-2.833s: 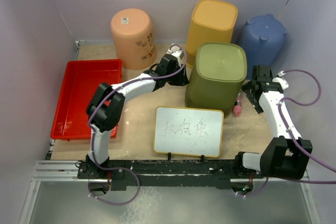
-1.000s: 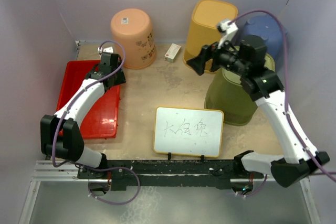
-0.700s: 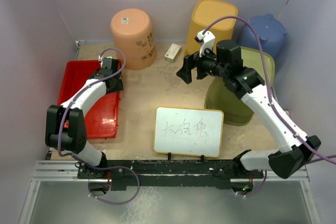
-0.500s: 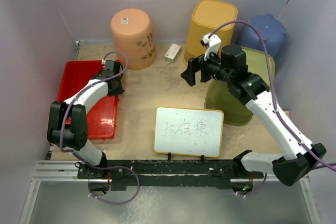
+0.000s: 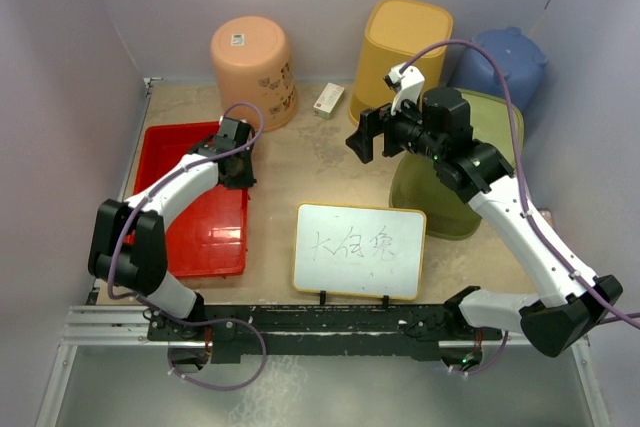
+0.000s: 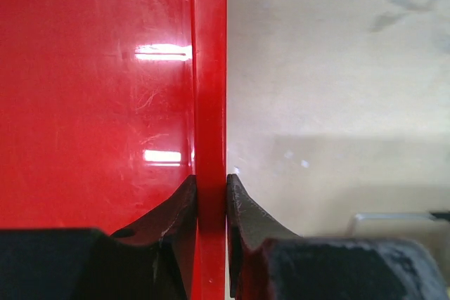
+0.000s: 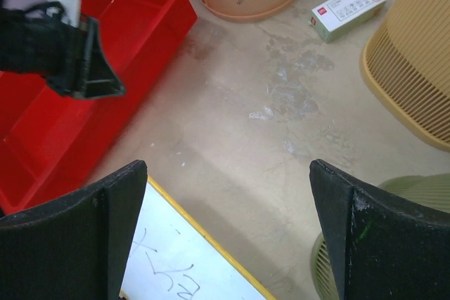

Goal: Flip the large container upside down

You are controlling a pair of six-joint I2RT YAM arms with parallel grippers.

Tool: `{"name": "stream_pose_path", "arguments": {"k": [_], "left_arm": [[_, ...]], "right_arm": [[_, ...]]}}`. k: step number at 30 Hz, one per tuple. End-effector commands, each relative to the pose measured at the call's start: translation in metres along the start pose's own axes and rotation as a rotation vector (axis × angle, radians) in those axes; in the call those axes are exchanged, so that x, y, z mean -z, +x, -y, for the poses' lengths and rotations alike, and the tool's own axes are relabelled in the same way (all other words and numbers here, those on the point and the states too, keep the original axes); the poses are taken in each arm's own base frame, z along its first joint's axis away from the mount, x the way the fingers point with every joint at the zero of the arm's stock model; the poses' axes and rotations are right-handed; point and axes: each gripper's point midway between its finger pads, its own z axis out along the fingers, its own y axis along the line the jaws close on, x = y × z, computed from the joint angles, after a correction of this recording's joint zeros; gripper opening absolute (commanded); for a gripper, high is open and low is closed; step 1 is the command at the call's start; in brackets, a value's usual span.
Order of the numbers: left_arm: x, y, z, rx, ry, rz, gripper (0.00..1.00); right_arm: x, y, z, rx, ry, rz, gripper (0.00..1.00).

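Observation:
The large olive-green bin (image 5: 440, 197) stands at the right of the table, its top mostly hidden under my right arm; a corner of it shows in the right wrist view (image 7: 415, 191). My right gripper (image 5: 362, 137) is open and empty, held above the bare table left of the bin (image 7: 228, 171). The red tray (image 5: 190, 217) lies at the left. My left gripper (image 5: 237, 157) is shut on the tray's right rim (image 6: 209, 103), one finger on each side of it (image 6: 209, 177).
A yellow bin (image 5: 405, 37), a peach bucket (image 5: 252, 67) and a blue container (image 5: 500, 62) stand upside down along the back wall. A small white box (image 5: 328, 99) lies between them. A whiteboard (image 5: 360, 250) stands at the front centre.
My left gripper has pulled the red tray rightward and nearer. The green bin moved from the centre to the right earlier. My right arm has barely moved in the last half second.

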Motion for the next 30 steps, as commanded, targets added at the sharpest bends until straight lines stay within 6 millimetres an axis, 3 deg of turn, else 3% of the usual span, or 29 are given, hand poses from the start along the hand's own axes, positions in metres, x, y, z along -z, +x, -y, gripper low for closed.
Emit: {"name": "stream_pose_path", "arguments": {"k": [1,4,9,13,21,27,30], "left_arm": [[0.072,-0.029,0.047,0.052,0.265,0.081,0.00],[0.096,-0.030,0.054,0.054,0.352,0.060,0.00],[0.140,-0.048,0.065,0.086,0.525,0.088,0.00],[0.165,-0.054,0.083,0.126,0.678,0.077,0.00],[0.202,-0.082,0.103,0.226,0.890,0.131,0.00],[0.202,-0.091,0.104,0.313,0.991,0.144,0.00],[0.218,-0.106,0.112,0.398,1.137,0.189,0.00]], "right_arm": [[0.007,-0.013,0.003,0.000,0.023,0.065,1.00],[0.006,-0.012,0.003,-0.002,0.023,0.063,1.00],[0.004,-0.013,0.001,-0.007,0.012,0.064,1.00],[0.003,-0.012,0.001,-0.010,0.014,0.063,1.00],[0.003,-0.012,0.001,-0.013,0.012,0.065,1.00],[0.002,-0.011,0.000,-0.017,0.004,0.066,1.00],[0.001,-0.010,-0.001,-0.018,0.001,0.062,1.00]]}}
